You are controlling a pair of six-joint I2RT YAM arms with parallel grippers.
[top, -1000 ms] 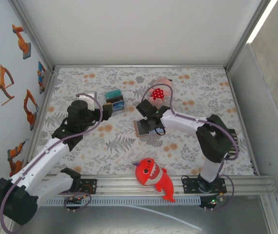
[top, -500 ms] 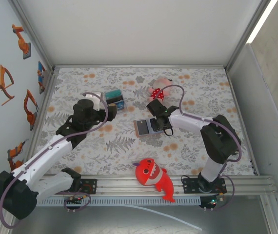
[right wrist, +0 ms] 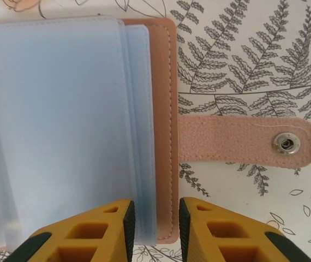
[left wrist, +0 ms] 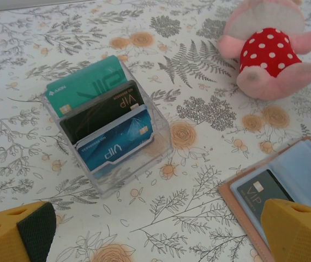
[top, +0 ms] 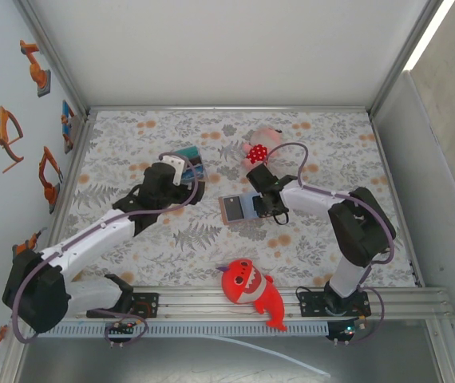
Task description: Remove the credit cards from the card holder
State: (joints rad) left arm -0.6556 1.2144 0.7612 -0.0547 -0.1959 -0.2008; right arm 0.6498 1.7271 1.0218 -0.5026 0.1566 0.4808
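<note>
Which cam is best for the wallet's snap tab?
Right wrist: pinkish closure tab of the tan-brown leather card holder close up, snap sharp. Top external: holder tiny. Left wrist: its corner.

Floral table (top: 315, 239), card holder (top: 234, 209), card rack (left wrist: 124, 170), plush (top: 261, 144), shark (top: 247, 287)

A pink plush toy (left wrist: 270, 54) with a red polka-dotted patch lay far back on the floral tablecloth (top: 195, 255). A red plush (top: 249, 289), seemingly a shark, sat at the near edge. A clear tiered stand (left wrist: 124, 176) stood left of the pink toy.
</note>
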